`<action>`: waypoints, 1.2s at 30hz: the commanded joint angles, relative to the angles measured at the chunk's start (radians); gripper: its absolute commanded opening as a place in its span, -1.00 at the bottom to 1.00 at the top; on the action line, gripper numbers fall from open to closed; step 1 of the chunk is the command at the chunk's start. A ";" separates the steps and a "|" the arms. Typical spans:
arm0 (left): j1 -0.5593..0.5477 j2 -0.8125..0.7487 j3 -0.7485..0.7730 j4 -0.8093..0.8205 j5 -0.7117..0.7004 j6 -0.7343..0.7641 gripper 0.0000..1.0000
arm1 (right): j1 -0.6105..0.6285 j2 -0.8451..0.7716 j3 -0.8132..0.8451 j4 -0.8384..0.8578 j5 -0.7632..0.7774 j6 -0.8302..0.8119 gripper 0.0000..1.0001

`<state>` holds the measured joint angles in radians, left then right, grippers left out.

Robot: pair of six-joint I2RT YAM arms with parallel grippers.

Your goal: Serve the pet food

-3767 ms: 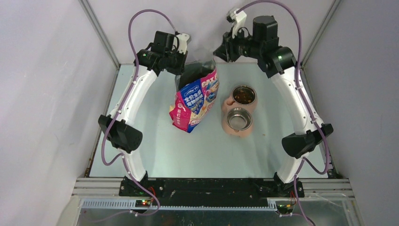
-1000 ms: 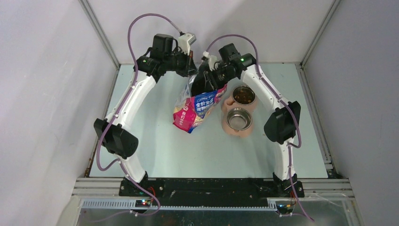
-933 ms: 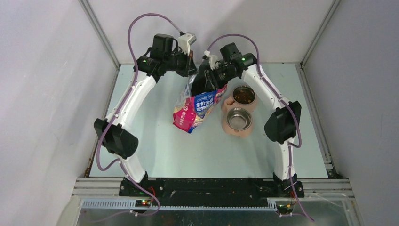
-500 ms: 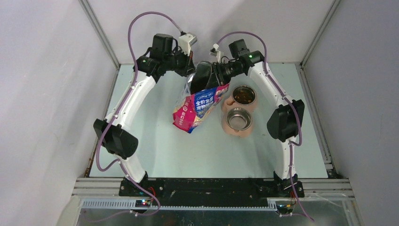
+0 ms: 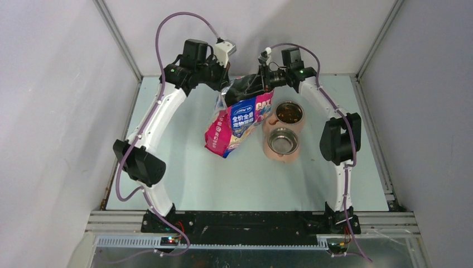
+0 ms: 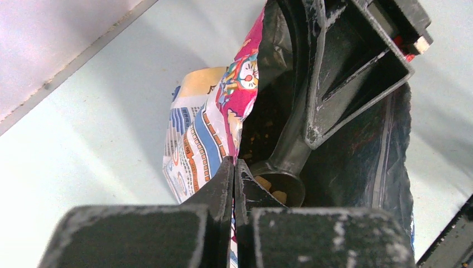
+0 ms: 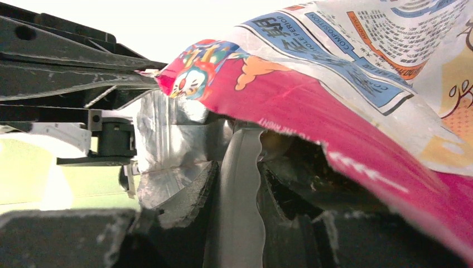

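The pink and blue bag (image 5: 237, 120) stands at the back of the table with its mouth open. My left gripper (image 5: 226, 89) is shut on the bag's rim (image 6: 234, 163). My right gripper (image 5: 254, 84) reaches into the mouth and is shut on the clear scoop's handle (image 7: 237, 212). In the left wrist view the scoop's cup (image 6: 277, 188) sits low inside the bag with a few pieces of pet food (image 6: 262, 183) in it. More pet food (image 5: 289, 113) fills the far steel bowl. The near steel bowl (image 5: 283, 140) looks empty.
Both bowls sit in a beige stand (image 5: 269, 146) just right of the bag. Grey walls and an aluminium frame (image 5: 117, 39) close the table in at the back and sides. In the right wrist view my left gripper's body (image 7: 67, 61) is at the upper left.
My right wrist has come down, still holding the scoop, now in the bag's mouth. The bag's top has shifted right and stands more upright. The left gripper keeps its hold.
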<state>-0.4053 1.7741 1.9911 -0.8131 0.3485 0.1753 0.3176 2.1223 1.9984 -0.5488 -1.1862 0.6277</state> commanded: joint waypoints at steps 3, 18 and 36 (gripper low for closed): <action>0.010 0.004 0.079 -0.107 -0.058 0.074 -1.00 | -0.050 -0.041 0.006 0.165 -0.139 0.238 -1.00; 0.020 0.026 0.103 -0.097 -0.053 0.064 -1.00 | -0.053 -0.133 0.008 0.155 -0.117 0.239 -1.00; 0.020 -0.033 0.005 -0.052 -0.008 0.030 -1.00 | -0.032 -0.174 0.103 0.051 -0.012 0.134 -1.00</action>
<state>-0.3901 1.7840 2.0239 -0.8577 0.3290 0.2100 0.3058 2.0785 2.0064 -0.4976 -1.1141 0.7235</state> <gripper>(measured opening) 0.003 0.298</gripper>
